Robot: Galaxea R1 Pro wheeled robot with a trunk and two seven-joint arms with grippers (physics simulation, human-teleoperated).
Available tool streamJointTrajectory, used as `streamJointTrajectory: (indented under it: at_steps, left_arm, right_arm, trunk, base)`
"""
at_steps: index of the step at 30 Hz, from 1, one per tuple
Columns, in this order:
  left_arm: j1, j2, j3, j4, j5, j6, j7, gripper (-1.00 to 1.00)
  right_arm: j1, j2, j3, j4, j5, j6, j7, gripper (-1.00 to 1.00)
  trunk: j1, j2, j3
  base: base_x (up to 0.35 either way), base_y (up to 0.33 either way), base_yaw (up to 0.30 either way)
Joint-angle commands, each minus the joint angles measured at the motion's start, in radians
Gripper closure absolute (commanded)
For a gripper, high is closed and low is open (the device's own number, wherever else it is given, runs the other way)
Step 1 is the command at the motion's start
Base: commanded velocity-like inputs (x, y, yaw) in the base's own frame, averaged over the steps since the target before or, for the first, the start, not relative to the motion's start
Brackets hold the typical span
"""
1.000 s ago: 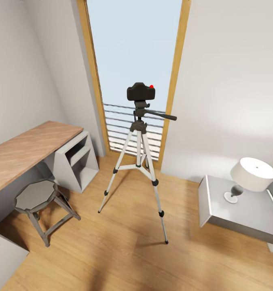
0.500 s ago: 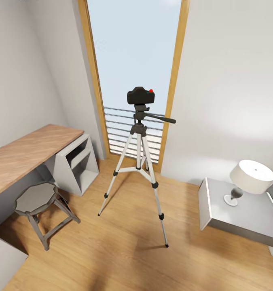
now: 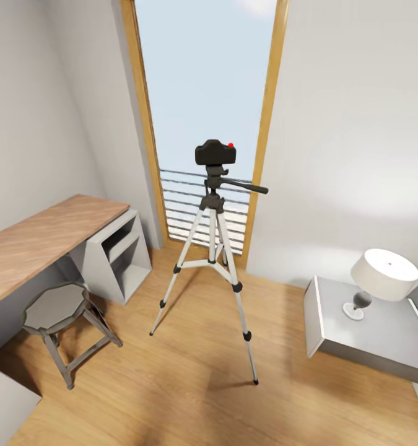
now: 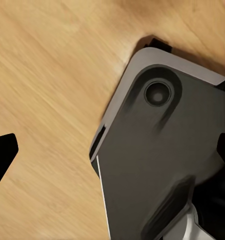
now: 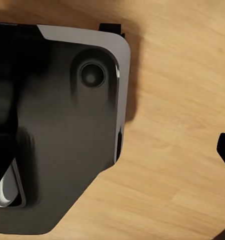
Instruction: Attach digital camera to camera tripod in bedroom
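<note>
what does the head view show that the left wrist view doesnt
Head view alone: the camera seated on the tripod before the window, with the desk, stool and lamp. Left wrist view alone: a close look down at a dark grey part of the robot's base, plus a black end effector fingertip. Both share the light wood floor.

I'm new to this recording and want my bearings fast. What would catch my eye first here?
The tripod stands mid-floor before the tall window, with the black camera sitting on its head, red dot on top. Left of it a stool sits by the wood-topped desk; at right a lamp stands on a grey bedside table.
</note>
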Motion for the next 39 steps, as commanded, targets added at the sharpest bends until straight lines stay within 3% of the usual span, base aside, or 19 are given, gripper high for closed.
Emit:
streamJointTrajectory:
  at_steps: [1, 16, 39]
  left_arm:
    - [0.000, 0.001, -0.008, -0.003, 0.007, 0.002, 0.005, -1.00]
    - [0.000, 0.001, -0.010, -0.003, 0.006, 0.003, 0.005, -1.00]
    - [0.000, 0.001, -0.007, -0.004, 0.007, 0.002, 0.005, -1.00]
  right_arm:
    - [-0.001, 0.000, -0.009, 0.001, 0.009, 0.001, 0.002, -1.00]
    - [0.018, 0.000, -0.009, 0.001, 0.009, -0.054, 0.001, -1.00]
    - [0.023, -0.004, -0.009, 0.001, 0.009, -0.062, -0.003, -1.00]
  trunk:
    - [0.000, -0.001, 0.000]
    - [0.000, -0.001, 0.024]
    - [0.000, -0.001, 0.061]
  base:
    - [0.000, 0.000, 0.000]
    - [0.000, 0.000, 0.000]
    - [0.000, 0.000, 0.000]
